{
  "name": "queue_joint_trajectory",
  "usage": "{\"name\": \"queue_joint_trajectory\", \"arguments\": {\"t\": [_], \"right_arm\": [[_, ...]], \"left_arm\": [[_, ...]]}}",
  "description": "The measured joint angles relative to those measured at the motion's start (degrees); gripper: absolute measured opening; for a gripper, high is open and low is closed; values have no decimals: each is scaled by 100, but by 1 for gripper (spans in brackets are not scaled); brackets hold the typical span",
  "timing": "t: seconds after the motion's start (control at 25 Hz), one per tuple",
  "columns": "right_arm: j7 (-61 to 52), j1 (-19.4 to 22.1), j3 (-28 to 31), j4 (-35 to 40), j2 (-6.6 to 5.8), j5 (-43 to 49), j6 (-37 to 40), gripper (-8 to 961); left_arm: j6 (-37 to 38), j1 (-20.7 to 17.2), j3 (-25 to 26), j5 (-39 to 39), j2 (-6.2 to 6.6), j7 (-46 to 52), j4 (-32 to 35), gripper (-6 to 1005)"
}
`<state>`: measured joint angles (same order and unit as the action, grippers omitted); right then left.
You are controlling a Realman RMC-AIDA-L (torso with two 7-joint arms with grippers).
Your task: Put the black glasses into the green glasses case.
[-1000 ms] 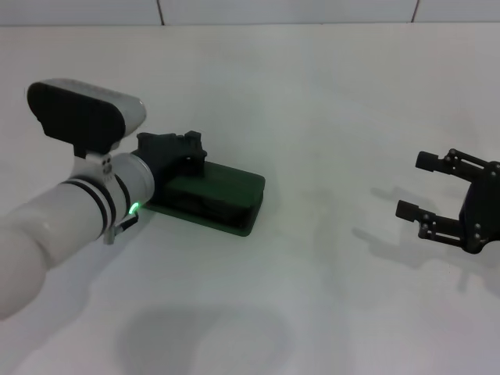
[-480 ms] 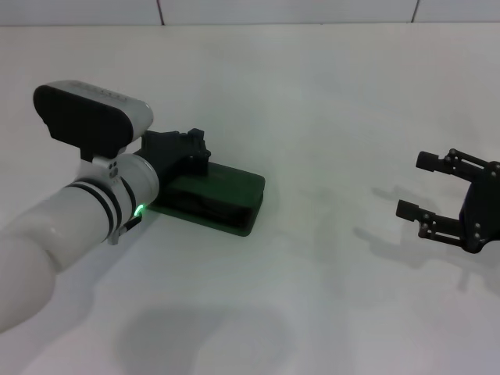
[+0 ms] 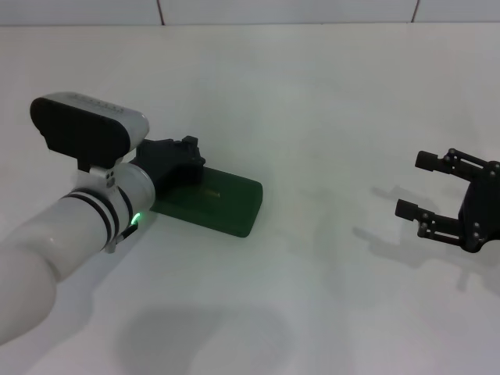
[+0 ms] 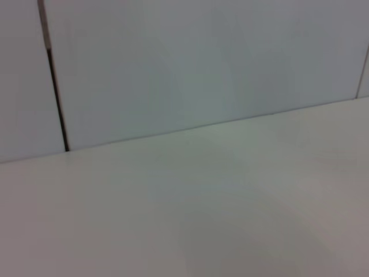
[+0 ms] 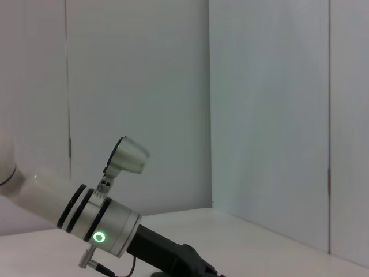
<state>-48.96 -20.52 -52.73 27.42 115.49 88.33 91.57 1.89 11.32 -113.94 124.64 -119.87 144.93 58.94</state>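
One green glasses case closed, left hand on it, right hand open

Left claw low at centre-left, right claw parked far right, fingers spread.

Black glasses unseen, left gripper jaws hidden (case closed)

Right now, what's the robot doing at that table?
The left tool is pressed down on the green glasses case, which lies flat and closed on the white table. The black glasses are not visible, so they may already be inside. The right tool hangs open off to the right, away from the case, holding nothing.
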Motion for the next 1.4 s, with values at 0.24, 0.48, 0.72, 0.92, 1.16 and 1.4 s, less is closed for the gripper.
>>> {"name": "queue_joint_trajectory", "arguments": {"t": [0.24, 0.48, 0.72, 0.92, 1.16, 1.4], "right_arm": [[0, 17, 0, 0, -1, 0, -1, 752], [1, 27, 0, 0, -9, -5, 11, 752], [1, 14, 0, 0, -9, -9, 35, 752], [1, 11, 0, 0, -9, -11, 37, 752], [38, 26, 0, -14, -9, -158, 42, 752], [113, 31, 102, -108, -8, -419, 19, 752]], "left_arm": [[-120, -19, -32, -54, -3, 56, 56, 59], [799, -28, 271, -537, 90, 83, 838, 60], [4126, 612, 2455, -2740, 124, -951, 377, 60], [6620, 1528, 4643, -4755, 156, -3890, -1992, 61], [6519, 1492, 5163, -4833, 9, -6343, -2691, 62], [6942, 1127, 5144, -5832, -28, -8680, -3142, 101]]}}
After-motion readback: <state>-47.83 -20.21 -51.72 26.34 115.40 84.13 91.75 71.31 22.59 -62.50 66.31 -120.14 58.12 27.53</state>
